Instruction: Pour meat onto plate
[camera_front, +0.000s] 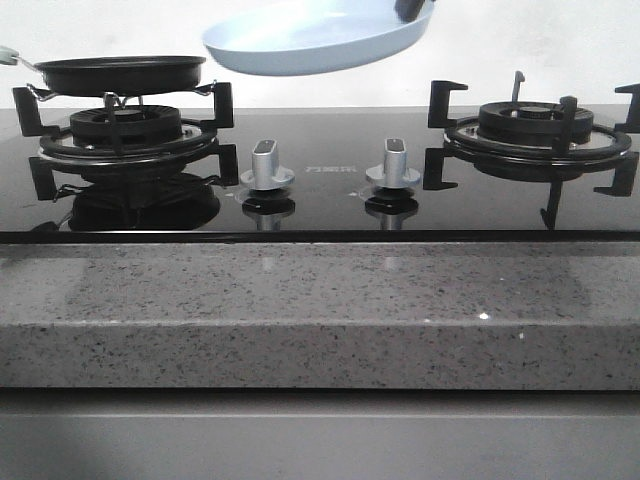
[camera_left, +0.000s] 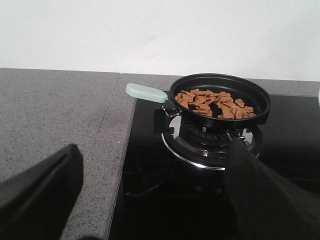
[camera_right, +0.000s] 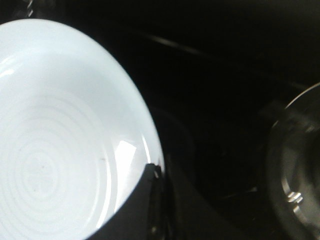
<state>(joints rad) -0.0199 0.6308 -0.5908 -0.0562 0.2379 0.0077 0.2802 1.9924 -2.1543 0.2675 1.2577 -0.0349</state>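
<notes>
The pale blue plate (camera_front: 310, 40) hangs tilted in the air above the middle of the stove, held by its right rim in my right gripper (camera_front: 412, 10). In the right wrist view the plate (camera_right: 55, 140) is empty and the fingers (camera_right: 137, 205) are shut on its rim. The meat (camera_left: 215, 103), small reddish-brown chunks, lies in the black frying pan (camera_left: 220, 97) on the left burner (camera_front: 125, 130). The pan has a pale green handle (camera_left: 146, 93). My left gripper (camera_left: 155, 165) is open and empty, short of the pan, over the stove's left edge.
Two silver knobs (camera_front: 267, 165) (camera_front: 393, 162) stand on the black glass stove top. The right burner (camera_front: 535, 135) is bare. A grey speckled counter (camera_front: 320, 310) runs along the front and to the left of the stove (camera_left: 55, 115).
</notes>
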